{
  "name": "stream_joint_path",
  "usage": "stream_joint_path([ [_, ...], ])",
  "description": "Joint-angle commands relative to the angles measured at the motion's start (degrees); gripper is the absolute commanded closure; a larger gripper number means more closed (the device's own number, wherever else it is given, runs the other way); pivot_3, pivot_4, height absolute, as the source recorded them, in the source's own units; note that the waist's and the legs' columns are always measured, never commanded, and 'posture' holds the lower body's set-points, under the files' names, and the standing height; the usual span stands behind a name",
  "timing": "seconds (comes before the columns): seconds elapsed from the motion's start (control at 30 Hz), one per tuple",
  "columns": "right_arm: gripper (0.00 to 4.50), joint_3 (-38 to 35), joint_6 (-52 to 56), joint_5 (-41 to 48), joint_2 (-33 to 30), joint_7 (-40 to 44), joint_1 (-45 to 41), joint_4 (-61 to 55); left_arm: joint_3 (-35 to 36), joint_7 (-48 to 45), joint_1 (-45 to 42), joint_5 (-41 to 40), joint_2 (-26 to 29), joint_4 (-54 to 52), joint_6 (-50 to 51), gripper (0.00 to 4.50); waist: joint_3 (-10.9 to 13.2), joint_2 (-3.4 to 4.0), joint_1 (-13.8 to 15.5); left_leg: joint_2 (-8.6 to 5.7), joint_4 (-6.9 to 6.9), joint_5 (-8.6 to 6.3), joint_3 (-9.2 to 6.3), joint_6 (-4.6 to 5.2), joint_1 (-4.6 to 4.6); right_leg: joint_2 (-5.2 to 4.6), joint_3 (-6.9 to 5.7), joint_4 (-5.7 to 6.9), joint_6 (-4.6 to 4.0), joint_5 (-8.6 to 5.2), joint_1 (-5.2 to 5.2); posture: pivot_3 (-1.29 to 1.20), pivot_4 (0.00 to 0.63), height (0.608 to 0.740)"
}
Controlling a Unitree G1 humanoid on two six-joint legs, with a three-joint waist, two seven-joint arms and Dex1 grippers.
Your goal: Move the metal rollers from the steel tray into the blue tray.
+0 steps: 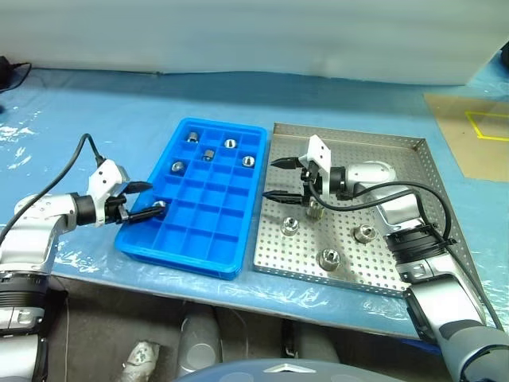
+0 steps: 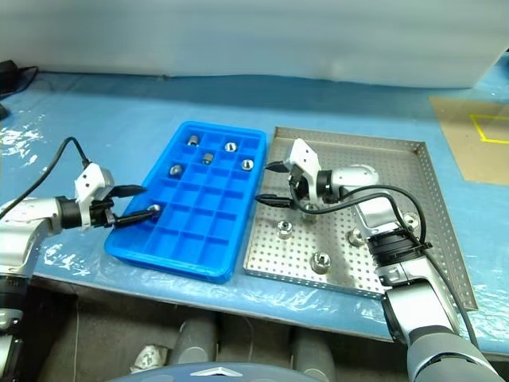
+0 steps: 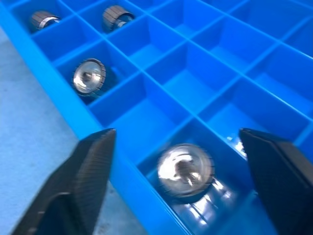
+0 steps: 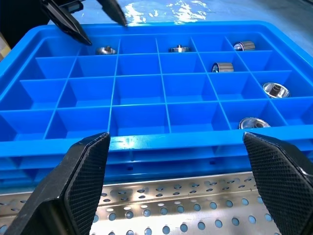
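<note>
Blue tray (image 1: 208,208) sits on the desk (image 1: 95,119) just left of the steel tray (image 1: 350,151), their long sides nearly touching. In the blue tray, six metal rollers (image 1: 208,154) are down in separate compartments: four clustered at the far end, one (image 1: 177,167) a row nearer by the left wall, and one (image 1: 161,204) in a left-edge cell toward the near end. The rest of the grid cells are bare blue.

Over on the steel tray's perforated floor, three rollers lie in plain sight toward the near half, at (image 1: 289,226), (image 1: 365,232) and (image 1: 328,257), well apart from each other. A fourth (image 1: 315,208) peeks out just under the right arm.

Left tool (image 1: 148,200) hangs at the blue tray's left wall, fingers spread wide, gripping nothing; the near-end roller (image 3: 185,169) lies in its cell right between the two black fingers. Right tool (image 1: 277,178) hovers over the steel tray's left rim, pointing toward the blue tray, also spread wide and holding nothing.

A black cable loops from each wrist; the right one drapes across the steel tray over the holes.

The right wrist view looks across the blue tray's near wall (image 4: 146,147) and catches the left tool's fingertips (image 4: 73,27) at the far side. The left wrist view brings the shiny roller face up close.
</note>
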Motion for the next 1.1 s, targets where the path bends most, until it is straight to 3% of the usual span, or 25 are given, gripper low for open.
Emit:
stream_joint_path([
  [0.03, 0.00, -2.08, -0.12, 0.74, -0.54, -0.39, 0.44, -3.07, -0.34, -0.91, -1.83, 0.81, 2.08, 1.66, -0.04, 0.09, 0.00, 0.00, -0.02, 0.00, 0.00, 0.01, 0.00, -0.02, 0.00, 0.00, 0.00, 0.01, 0.00, 0.00, 0.00, 0.15, 0.150, 0.740],
  [0.23, 0.00, -3.02, 0.82, 0.94, -1.56, -1.14, 1.82, -4.82, 2.63, -3.23, -11.77, -1.38, 6.28, 8.23, 0.32, 0.09, 0.00, -0.01, -0.13, 0.01, 0.00, 0.15, -0.03, -0.23, -0.09, 0.03, -0.02, -0.02, 0.00, 0.00, -0.04, 0.11, 0.150, 0.740],
  [0.37, 0.00, -4.48, 1.64, 1.02, -2.48, -2.61, 2.99, -6.47, 0.57, -5.12, -25.48, -1.16, 4.86, 15.58, 0.02, 0.09, 0.01, -0.02, 0.26, -0.03, 0.05, 0.17, -0.04, -0.27, -0.13, 0.03, -0.03, -0.03, 0.00, 0.00, -0.02, 0.06, 0.150, 0.740],
  [0.5, 0.00, -6.68, 2.93, 1.52, -4.17, -4.03, 5.19, -9.43, -5.86, -9.63, -35.22, 0.48, -3.58, 20.09, -1.65, 0.09, 0.00, -0.01, 0.34, -0.20, 0.10, 0.15, -0.01, -0.25, -0.10, -0.10, 0.00, -0.05, 0.00, 0.00, 0.07, -0.01, 0.150, 0.740],
  [0.8, 0.00, -13.10, 8.14, 3.25, -8.18, -9.76, 14.47, -20.49, -15.15, -15.19, -44.41, 6.89, -21.39, 35.25, -13.62, 0.09, 0.04, -0.07, -1.91, -0.14, 0.20, 0.10, -0.07, -0.14, -0.22, 0.00, 0.03, -0.08, 0.04, 0.02, 0.08, -0.21, 0.150, 0.740],
  [1.1, 0.00, -21.54, 16.61, 8.67, -12.39, -13.88, 26.27, -36.59, -19.15, -23.04, -46.45, 11.26, -28.80, 44.65, -21.83, 0.09, 0.04, -0.07, -5.58, -0.14, 0.18, 0.00, 0.03, 0.05, -0.09, 0.05, 0.18, -0.26, 0.05, 0.03, 0.15, -0.40, 0.150, 0.740],
])
